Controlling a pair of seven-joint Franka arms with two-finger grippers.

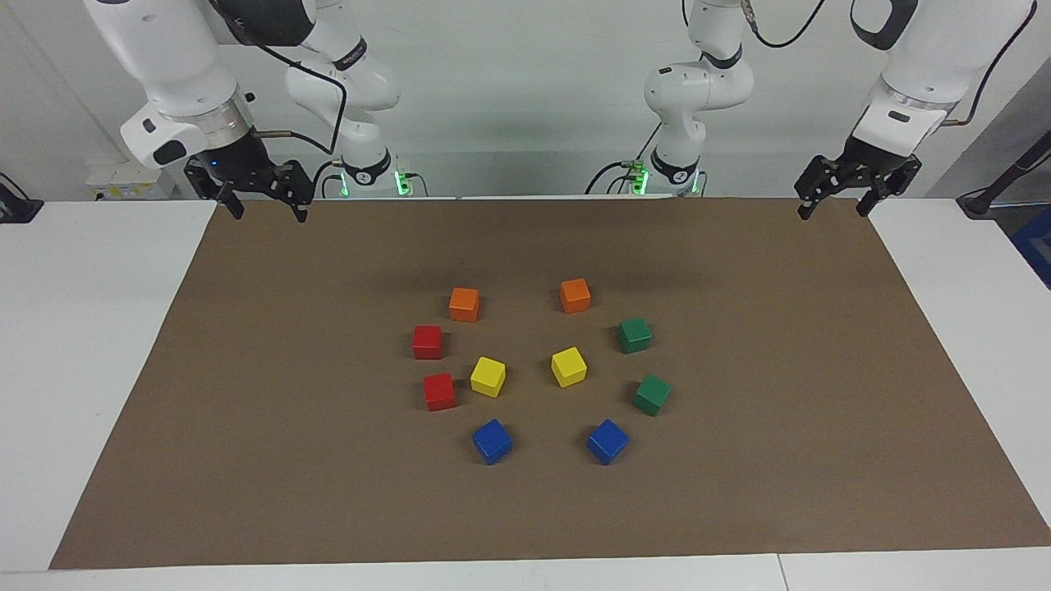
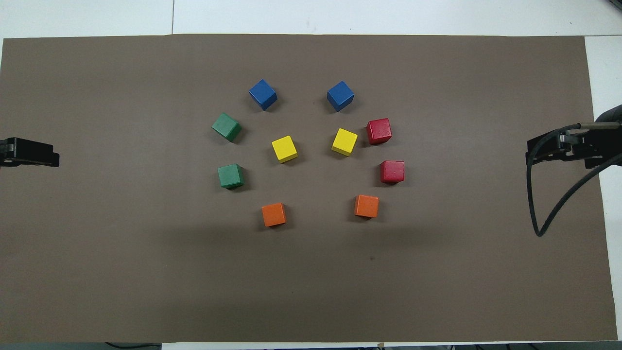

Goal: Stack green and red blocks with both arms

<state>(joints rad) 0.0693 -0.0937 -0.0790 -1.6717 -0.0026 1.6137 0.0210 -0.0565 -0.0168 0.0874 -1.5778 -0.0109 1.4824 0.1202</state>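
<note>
Across the worktop [image 1: 98,345] in the facing view, we see our left end effector [image 1: 831,203] and right end effector [image 1: 263,201] hanging spread open and empty over the brown mat's [image 1: 246,460] corners nearest the robots. From overhead, two green blocks [image 2: 227,127] [image 2: 231,176] sit toward the left arm's end, two red blocks [image 2: 379,131] [image 2: 392,171] toward the right arm's, all separate, unstacked.

Even, bright light is falling from above, leaving both views sharp throughout. Each cube is casting only a small soft shadow on the brown mat [image 1: 739,492]. A broad faint shadow is darkening the mat nearer to the robots than the orange cubes [image 2: 273,214]. The white bench [image 1: 74,328] is showing mild glare, and its edges are bowing slightly.
</note>
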